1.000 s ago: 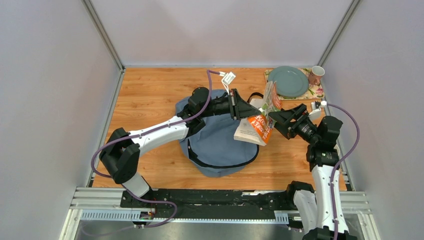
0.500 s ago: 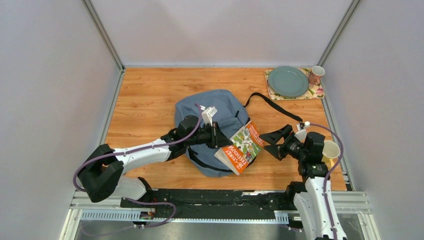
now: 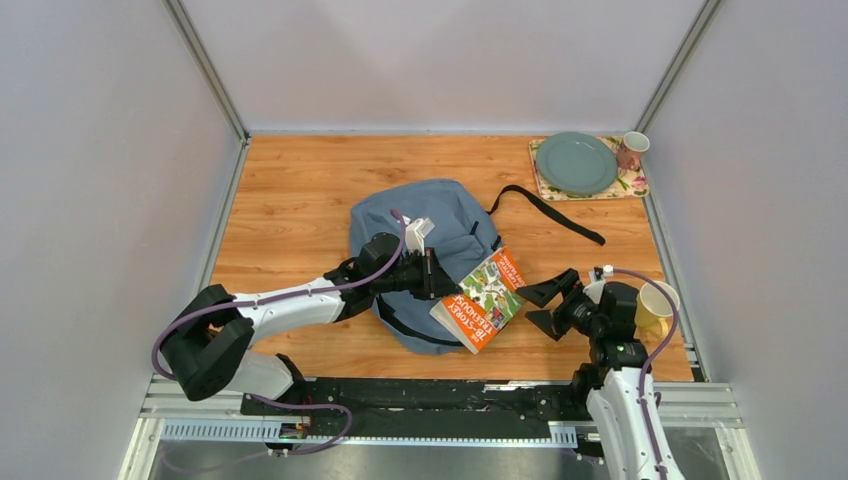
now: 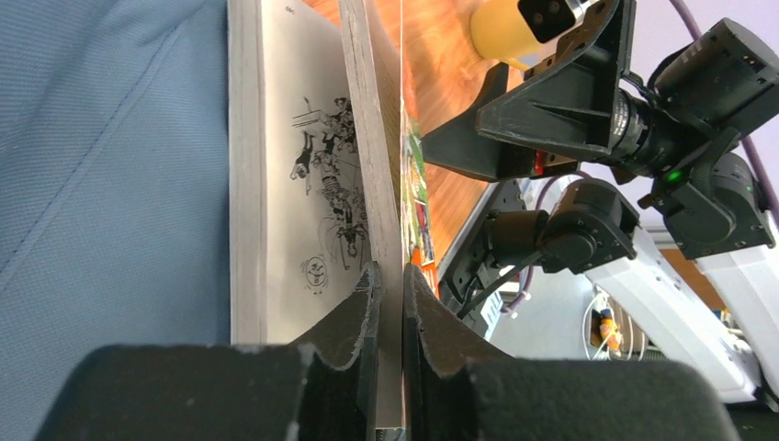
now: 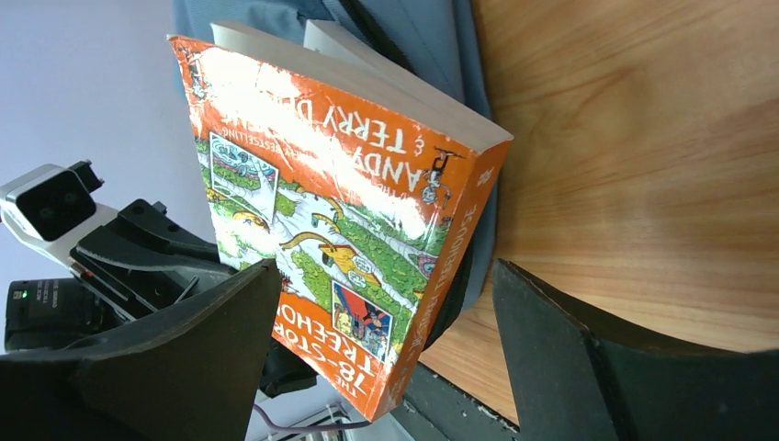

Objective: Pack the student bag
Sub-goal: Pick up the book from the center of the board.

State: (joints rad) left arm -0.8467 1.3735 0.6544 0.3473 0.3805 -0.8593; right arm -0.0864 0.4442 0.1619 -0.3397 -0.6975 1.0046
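The student bag (image 3: 432, 225), a soft grey-blue backpack, lies in the middle of the table. Over its near right edge sits an orange and green paperback book (image 3: 482, 300). My left gripper (image 3: 440, 283) is shut on a few of its pages, as the left wrist view shows (image 4: 387, 276), with the book (image 4: 294, 184) fanned open above the bag's fabric (image 4: 110, 165). My right gripper (image 3: 541, 304) stands wide open just right of the book, facing its cover (image 5: 340, 202) and spine. Its fingers (image 5: 184, 349) touch nothing.
A black strap (image 3: 548, 211) trails from the bag toward the back right. A yellow cup (image 3: 655, 306) stands right beside the right wrist. At the back right corner a teal plate (image 3: 575, 162) rests on a floral mat (image 3: 637, 186), with a pink mug (image 3: 632, 150) beside it.
My left arm has drawn the book back from above the bag's far right side to its near right edge. The right arm has pulled back toward the near edge, still open.
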